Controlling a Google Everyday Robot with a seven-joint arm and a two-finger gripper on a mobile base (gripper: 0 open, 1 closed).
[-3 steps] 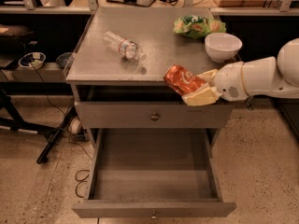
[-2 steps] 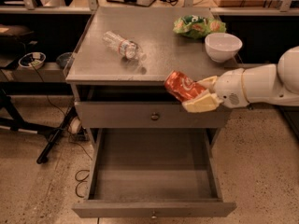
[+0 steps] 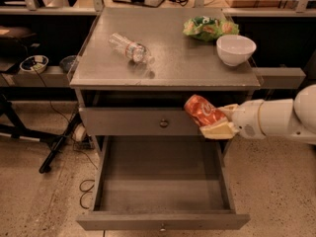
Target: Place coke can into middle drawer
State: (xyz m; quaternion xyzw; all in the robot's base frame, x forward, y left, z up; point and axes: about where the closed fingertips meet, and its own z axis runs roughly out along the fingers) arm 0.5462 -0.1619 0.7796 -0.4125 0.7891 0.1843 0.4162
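Observation:
The coke can (image 3: pixel 201 109), red-orange with white lettering, is tilted and held in my gripper (image 3: pixel 213 120). The gripper is shut on it, with one cream finger above and one below its right end. My white arm comes in from the right edge. The can hangs in front of the closed upper drawer's (image 3: pixel 133 121) right part, just above the right rear of the middle drawer (image 3: pixel 163 220). The middle drawer is pulled fully out, and its grey floor is bare.
On the cabinet top (image 3: pixel 173 68) lie a clear plastic water bottle (image 3: pixel 129 48), a green chip bag (image 3: pixel 210 27) and a white bowl (image 3: pixel 235 49). A black stand leg and cables (image 3: pixel 59 144) are on the floor at the left.
My gripper has moved down with the coke can, from level with the tabletop's front edge to in front of the upper drawer, closer to the open middle drawer.

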